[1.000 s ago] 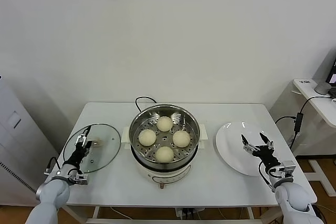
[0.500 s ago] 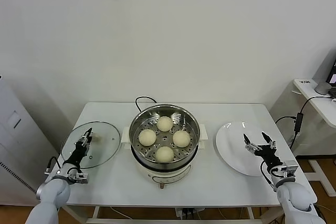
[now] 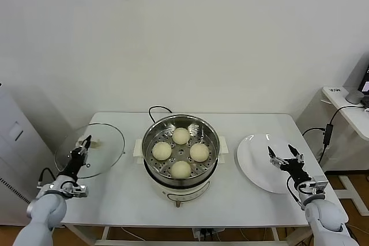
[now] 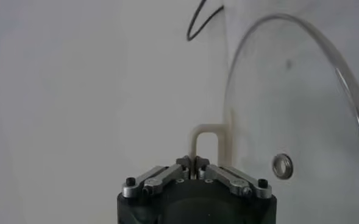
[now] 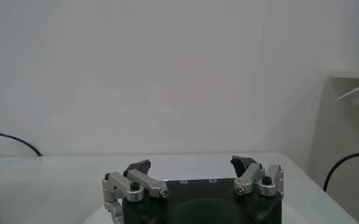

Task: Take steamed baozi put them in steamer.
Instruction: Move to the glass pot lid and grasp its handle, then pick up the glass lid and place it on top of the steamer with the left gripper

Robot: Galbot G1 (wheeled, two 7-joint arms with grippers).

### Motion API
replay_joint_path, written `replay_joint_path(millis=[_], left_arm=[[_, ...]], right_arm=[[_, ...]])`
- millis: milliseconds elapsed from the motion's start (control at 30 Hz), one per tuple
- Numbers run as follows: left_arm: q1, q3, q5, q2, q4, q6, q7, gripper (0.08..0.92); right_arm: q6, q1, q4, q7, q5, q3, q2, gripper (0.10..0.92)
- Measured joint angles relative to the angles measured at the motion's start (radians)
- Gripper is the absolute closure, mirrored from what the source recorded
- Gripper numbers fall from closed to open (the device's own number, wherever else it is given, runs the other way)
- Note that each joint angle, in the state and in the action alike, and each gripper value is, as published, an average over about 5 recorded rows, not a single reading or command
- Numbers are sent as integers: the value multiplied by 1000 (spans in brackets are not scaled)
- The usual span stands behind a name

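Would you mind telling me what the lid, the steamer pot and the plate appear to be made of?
Lid: clear glass, since the table shows through it, with a pale, likely plastic handle.
Steamer pot: shiny metal, probably stainless steel, with mirror-like walls and a perforated tray.
Plate: glossy white, probably ceramic, possibly melamine.

four cream baozi [image 3: 180,152] inside uncovered steel steamer [image 3: 149,155]

A white desk [image 3: 115,194] stands against a pale wall. At its middle sits the steamer [image 3: 180,154], a shiny steel pot on a cream-white base, with a black cord [image 3: 155,109] curling on the desktop behind it. Toward the right edge, just beside the steamer, lies a flat white plate [image 3: 256,162].
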Motion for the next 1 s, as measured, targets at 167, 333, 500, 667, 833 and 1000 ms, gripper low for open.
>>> replay_joint_path(millis=[167,333,500,667,833,1000], left_arm=[[25,5,-86,53,-100,36,55,895],[44,23,-172,106,-216,96,130,895],[48,68,-241,143,-348,195,210,895],[31,147,-268,163,-477,323,279,895],[-7,253,-257,167,-567,460,335,895],[-55,362,-210,155,-617,576,390,895]], right_arm=[[-1,2,5,1,2,1,-1,203],[-3,0,11,1,6,4,-2,203],[-3,0,11,1,9,5,-4,203],[-4,4,12,2,9,5,-4,203],[-5,6,13,3,9,5,-5,203],[-7,6,14,4,9,5,-10,203]])
